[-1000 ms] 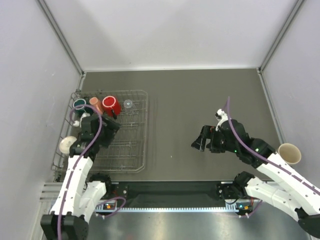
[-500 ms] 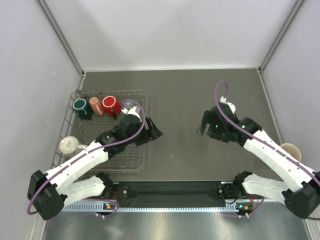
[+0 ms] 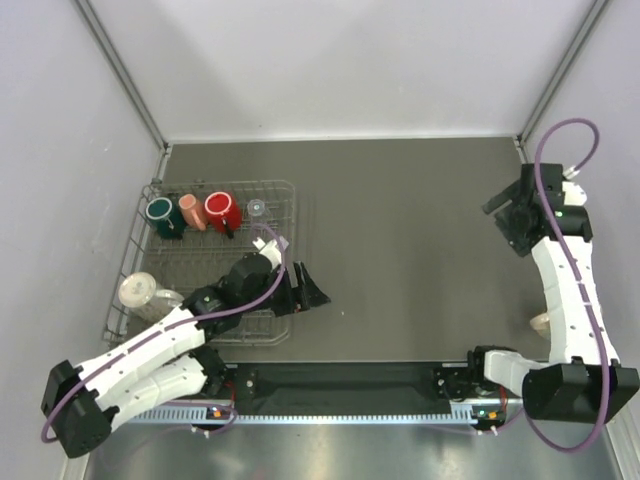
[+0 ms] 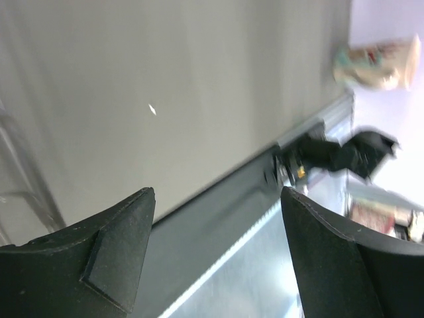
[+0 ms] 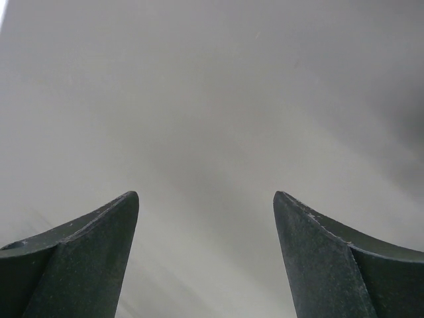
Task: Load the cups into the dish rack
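Both arms are empty-handed. The left gripper point(image 3: 312, 290) hangs just past the right-hand rim of the dish rack point(image 3: 283, 200) with its fingers spread wide and nothing between them. From its own camera you see bare table point(image 3: 400, 250) and the table's front rail through the gap.

Four cups stand in a row well off to the far left of that gripper, along the rack's far end: a green mug point(image 3: 160, 212), a pink cup point(image 3: 189, 211), a red mug point(image 3: 220, 210) and a small glass point(image 3: 257, 208). A white mug point(image 3: 137, 291) sits back behind the gripper, in the rack's near-left corner beside the arm. I'd say they were packed against the edges to leave the middle of the grid free.

The right gripper point(image 3: 507, 222) is out at the right side of the table, fingers likewise apart and holding nothing. The one cup outside the rack, a tan cup point(image 3: 539, 322), is well apart from that gripper. It lies back toward the arm's own base and is half hidden behind the forearm.

My guess is that the spread fingers are ready for that last cup, and the right arm is the closer one to fetch it.
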Controlling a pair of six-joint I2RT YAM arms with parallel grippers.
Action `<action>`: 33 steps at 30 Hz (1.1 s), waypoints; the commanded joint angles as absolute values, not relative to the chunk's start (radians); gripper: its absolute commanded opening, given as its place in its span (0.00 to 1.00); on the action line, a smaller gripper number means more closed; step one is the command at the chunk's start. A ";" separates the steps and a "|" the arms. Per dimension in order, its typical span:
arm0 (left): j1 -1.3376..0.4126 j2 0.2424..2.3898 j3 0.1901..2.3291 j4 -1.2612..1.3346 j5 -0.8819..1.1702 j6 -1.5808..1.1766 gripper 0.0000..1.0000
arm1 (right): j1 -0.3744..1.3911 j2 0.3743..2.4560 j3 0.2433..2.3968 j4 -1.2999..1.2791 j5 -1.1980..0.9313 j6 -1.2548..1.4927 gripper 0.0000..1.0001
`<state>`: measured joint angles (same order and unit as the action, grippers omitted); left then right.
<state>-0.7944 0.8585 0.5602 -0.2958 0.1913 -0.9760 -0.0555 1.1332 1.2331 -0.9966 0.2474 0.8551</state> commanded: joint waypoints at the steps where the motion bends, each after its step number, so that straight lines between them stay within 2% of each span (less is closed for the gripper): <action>1: -0.802 0.799 0.551 -0.340 0.324 -0.922 0.81 | -0.104 1.126 1.298 -1.062 0.310 0.874 0.82; 7: -0.802 0.689 0.569 -0.515 0.391 -0.838 0.82 | -0.170 1.143 1.259 -1.114 0.408 0.916 0.81; 14: -0.802 0.577 0.594 -0.653 0.442 -0.781 0.82 | -0.373 1.224 1.272 -1.123 0.477 0.723 0.79; 19: -0.804 0.534 0.638 -0.753 0.428 -0.739 0.82 | -0.417 1.218 1.244 -1.117 0.491 0.647 0.77; 33: -0.802 0.500 0.621 -0.718 0.468 -0.769 0.82 | -0.474 1.158 1.109 -1.063 0.554 0.566 0.74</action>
